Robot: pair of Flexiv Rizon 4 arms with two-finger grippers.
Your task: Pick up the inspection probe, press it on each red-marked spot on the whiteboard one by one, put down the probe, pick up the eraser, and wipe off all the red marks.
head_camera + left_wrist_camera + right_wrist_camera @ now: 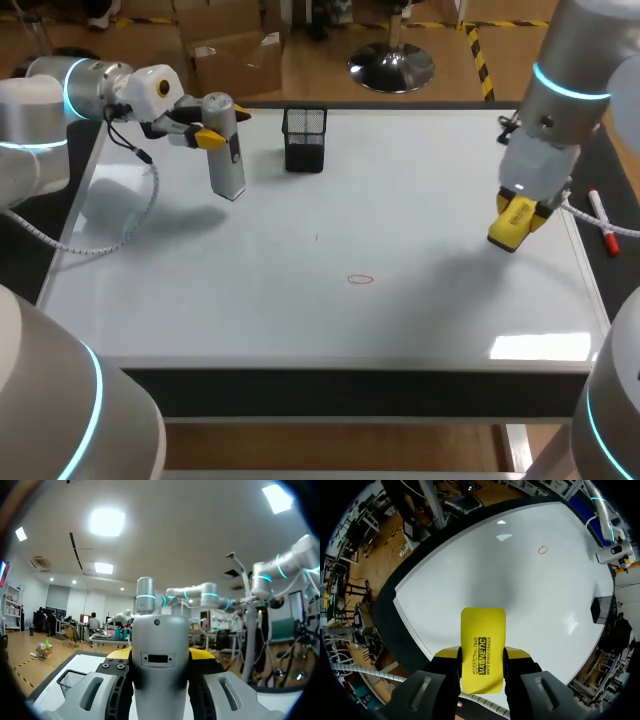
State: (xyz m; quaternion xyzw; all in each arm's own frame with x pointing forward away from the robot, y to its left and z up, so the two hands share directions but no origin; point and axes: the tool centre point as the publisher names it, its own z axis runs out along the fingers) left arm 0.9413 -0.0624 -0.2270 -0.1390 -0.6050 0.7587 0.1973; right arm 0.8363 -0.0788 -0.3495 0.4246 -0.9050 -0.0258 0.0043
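My left gripper (pixel 210 133) is shut on the grey inspection probe (pixel 226 150), held above the whiteboard's (pixel 330 200) far left part with its tip pointing down. In the left wrist view the probe (pixel 160 665) stands between the yellow fingertips (pixel 117 655). My right gripper (pixel 520 215) is shut on the yellow eraser (pixel 512 224), held over the board's right side. In the right wrist view the eraser (pixel 481 647) sticks out from between the fingers above the whiteboard (pixel 520 580). One small red ring (pixel 360 280) is drawn near the board's middle front, and shows as a red ring (pixel 542 550) far ahead of the eraser.
A black mesh pen holder (pixel 304 138) stands at the back of the board, just right of the probe. A red-capped marker (pixel 602 222) lies on the dark strip past the board's right edge.
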